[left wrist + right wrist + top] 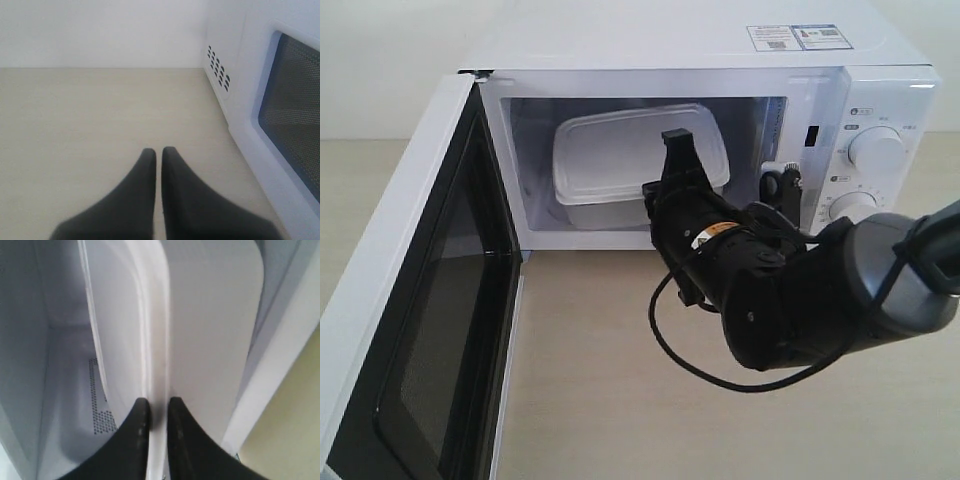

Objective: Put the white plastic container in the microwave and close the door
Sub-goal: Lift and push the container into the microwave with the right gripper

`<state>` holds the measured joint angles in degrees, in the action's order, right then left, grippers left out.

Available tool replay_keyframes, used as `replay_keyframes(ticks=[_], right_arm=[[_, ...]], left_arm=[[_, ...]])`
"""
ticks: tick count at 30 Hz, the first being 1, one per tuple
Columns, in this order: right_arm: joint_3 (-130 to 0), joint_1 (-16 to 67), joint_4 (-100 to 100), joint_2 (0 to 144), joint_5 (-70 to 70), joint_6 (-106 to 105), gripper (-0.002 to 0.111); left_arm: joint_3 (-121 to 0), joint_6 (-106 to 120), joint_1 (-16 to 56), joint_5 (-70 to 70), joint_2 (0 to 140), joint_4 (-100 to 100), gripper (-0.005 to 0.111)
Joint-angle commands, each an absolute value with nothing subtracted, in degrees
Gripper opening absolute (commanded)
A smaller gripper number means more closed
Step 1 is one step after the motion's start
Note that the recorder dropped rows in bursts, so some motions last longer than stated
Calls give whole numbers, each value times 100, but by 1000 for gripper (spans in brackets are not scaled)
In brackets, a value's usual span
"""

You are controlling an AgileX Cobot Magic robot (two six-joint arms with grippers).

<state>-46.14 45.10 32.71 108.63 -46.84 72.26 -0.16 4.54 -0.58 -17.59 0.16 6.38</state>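
Closest to me, the door [440, 340] stands swung wide open on the left, its black inner face turned toward the cavity. On its outer side my left hand [158, 152] hangs over the bare worktop [75, 125], fingers pressed together with nothing between them.

Across the worktop in front of the microwave [670, 40], my right arm [820, 290] reaches in from the right, wrist rolled. My right hand [159, 407] is just past the opening, and its two fingers [141, 432] are nipped nearly closed on the rim of the white plastic container [620, 150].

The container, lid on, sits fully inside the cavity, toward its left half and a little tilted. I cannot tell whether it rests on the floor of the oven.

Beyond, on the right panel, are two round dials [877, 150], with stickers [798, 38] on the roof.
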Motion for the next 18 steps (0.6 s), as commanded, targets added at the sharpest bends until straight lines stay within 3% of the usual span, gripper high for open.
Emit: replay_keyframes(ticks=[1, 18], right_arm=[[-4646, 4290, 3004, 10851, -4837, 7321, 0], [-5222, 4102, 2769, 11436, -4593, 7334, 0]], left_arm=[[0, 474, -74, -1756, 0, 668, 4], [0, 474, -74, -1756, 0, 668, 4]])
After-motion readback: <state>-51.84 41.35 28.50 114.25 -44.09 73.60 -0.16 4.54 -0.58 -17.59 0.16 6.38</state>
